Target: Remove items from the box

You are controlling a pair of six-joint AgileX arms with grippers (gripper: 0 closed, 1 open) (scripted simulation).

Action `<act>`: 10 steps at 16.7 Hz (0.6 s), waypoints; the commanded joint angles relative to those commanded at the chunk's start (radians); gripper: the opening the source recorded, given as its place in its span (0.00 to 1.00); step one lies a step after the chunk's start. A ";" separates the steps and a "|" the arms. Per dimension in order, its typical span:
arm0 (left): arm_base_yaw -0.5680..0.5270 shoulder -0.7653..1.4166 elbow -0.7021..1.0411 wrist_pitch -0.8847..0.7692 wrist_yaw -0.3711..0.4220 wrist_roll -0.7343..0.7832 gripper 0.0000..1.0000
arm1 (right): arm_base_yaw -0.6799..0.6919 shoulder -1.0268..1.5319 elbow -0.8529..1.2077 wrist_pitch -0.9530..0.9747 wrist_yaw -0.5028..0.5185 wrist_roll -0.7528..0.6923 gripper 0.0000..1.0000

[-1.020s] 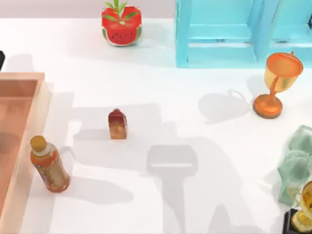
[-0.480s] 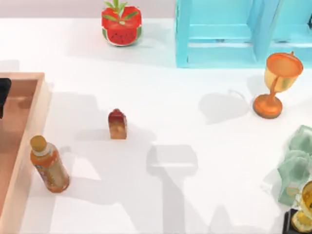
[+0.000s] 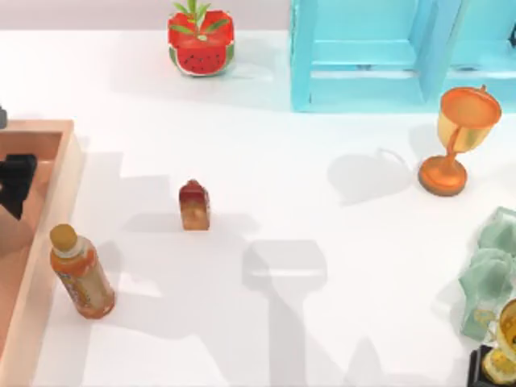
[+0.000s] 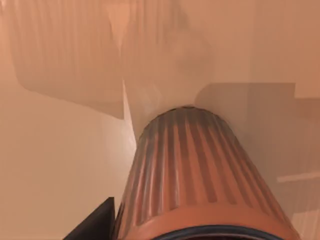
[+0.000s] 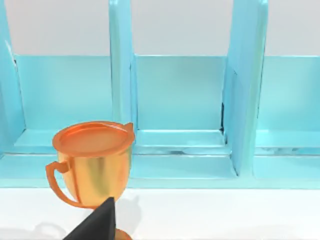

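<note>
now left end effector [image 3: 14,184] over box [image 3: 50,211] near right wall

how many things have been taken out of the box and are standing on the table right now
2: the tan-orange block mid-table and the orange bottle just beside the box. A ribbed cup sits inside; more may be hidden.

overhead table view; wrist views close on cup [image 4: 200,175], goblet [image 5: 93,160]

White table [image 3: 322,339] bears box [image 3: 68,173]; block [image 3: 194,205]; bottle [image 3: 81,272]; goblet [image 3: 458,139]; crate [image 3: 371,52].
</note>
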 joint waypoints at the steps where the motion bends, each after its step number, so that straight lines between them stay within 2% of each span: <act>1: 0.000 0.000 0.000 0.000 0.000 0.000 1.00 | 0.000 0.000 0.000 0.000 0.000 0.000 1.00; 10: 0.000 0.000 0.000 0.000 0.000 0.000 0.32 | 0.000 0.000 0.000 0.000 0.000 0.000 1.00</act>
